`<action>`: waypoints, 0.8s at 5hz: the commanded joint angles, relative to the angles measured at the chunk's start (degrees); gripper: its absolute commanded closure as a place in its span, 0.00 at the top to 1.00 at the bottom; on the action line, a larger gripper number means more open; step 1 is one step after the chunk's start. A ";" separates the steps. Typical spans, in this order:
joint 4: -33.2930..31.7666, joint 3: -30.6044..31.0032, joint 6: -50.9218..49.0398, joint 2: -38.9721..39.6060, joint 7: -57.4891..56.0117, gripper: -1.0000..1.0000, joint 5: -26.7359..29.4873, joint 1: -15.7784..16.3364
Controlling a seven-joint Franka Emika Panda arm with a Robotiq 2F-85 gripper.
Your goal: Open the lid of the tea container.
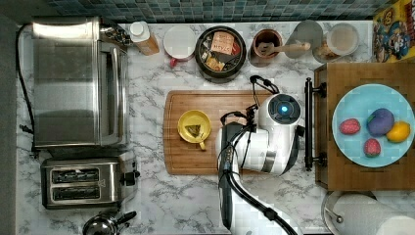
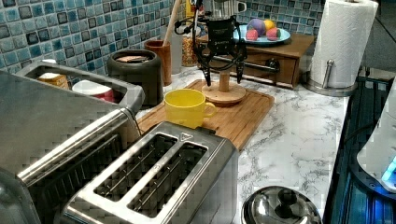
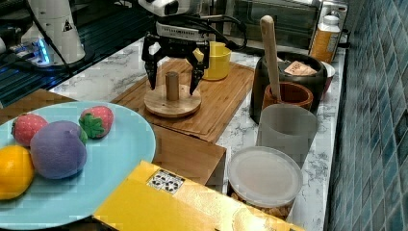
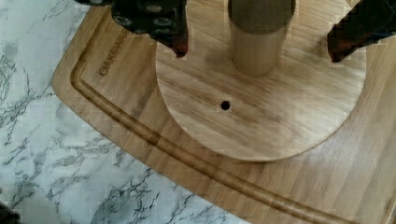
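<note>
The tea container (image 1: 198,52) is a round black tin at the back of the counter, uncovered, with tan, orange and red packets showing inside; its wall also shows in the left view (image 2: 135,74) and the right view (image 3: 318,80). Its lid (image 2: 224,94), a round wooden disc with an upright wooden knob (image 4: 259,42), lies flat on the cutting board (image 1: 181,156). My gripper (image 3: 173,89) hangs over the lid (image 3: 172,103), open, with one black finger (image 4: 180,46) on each side of the knob and not touching it.
A yellow cup (image 1: 194,126) stands on the board, on the top view's left of the lid. A brown jar with a wooden spoon (image 1: 266,45) and clear tubs (image 1: 341,39) flank the tin. A toaster oven (image 1: 78,81), a toaster (image 1: 80,183) and a fruit plate (image 1: 372,98) line the counter.
</note>
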 commanded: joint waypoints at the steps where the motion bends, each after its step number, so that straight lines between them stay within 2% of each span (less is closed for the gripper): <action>1: 0.56 1.07 0.80 -0.29 -1.21 0.00 1.90 -0.99; 4: 0.67 0.80 0.67 -0.41 -0.72 0.00 2.94 -1.12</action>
